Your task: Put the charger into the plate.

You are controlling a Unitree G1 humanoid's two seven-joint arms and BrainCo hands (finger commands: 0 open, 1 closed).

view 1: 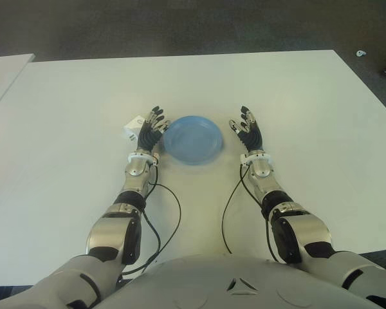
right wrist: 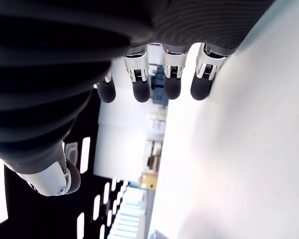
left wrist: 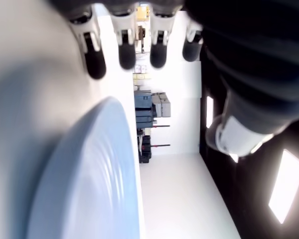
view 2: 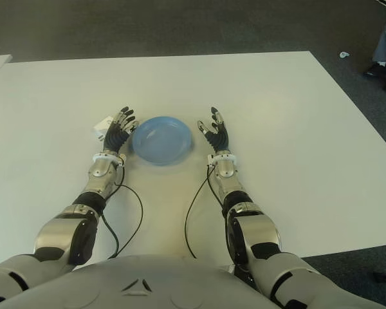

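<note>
Charger first: a small white boxy plastic charger [view 1: 134,128] lies on the white worktop [view 1: 296,103], just beside the robot's left hand [view 1: 151,131] on its outer side, partly hidden behind the fingers. From where I stand it looks light and rigid, a hard-shelled block with smooth, probably rather slippery faces. It should not deform or break under a modest squeeze, but it could skid across the smooth worktop or slip out if pinched on a corner. My judgement is that the safest hold is across two opposite flat sides, thumb on one face and fingers on the other, low enough that the block cannot tip. I cannot tell whether prongs or a cable stick out of it.

The left hand is spread, its fingers straight and holding nothing, and it lies between the charger and the round light blue shallow plate [view 1: 193,139], whose rim is just beside it; the left wrist view shows the plate's edge close under the extended fingertips [left wrist: 95,63].

The right hand [view 1: 248,133] shows on the other side of the plate, near its rim, fingers likewise extended and empty. The plate has nothing in it, so the task is not yet begun.
</note>
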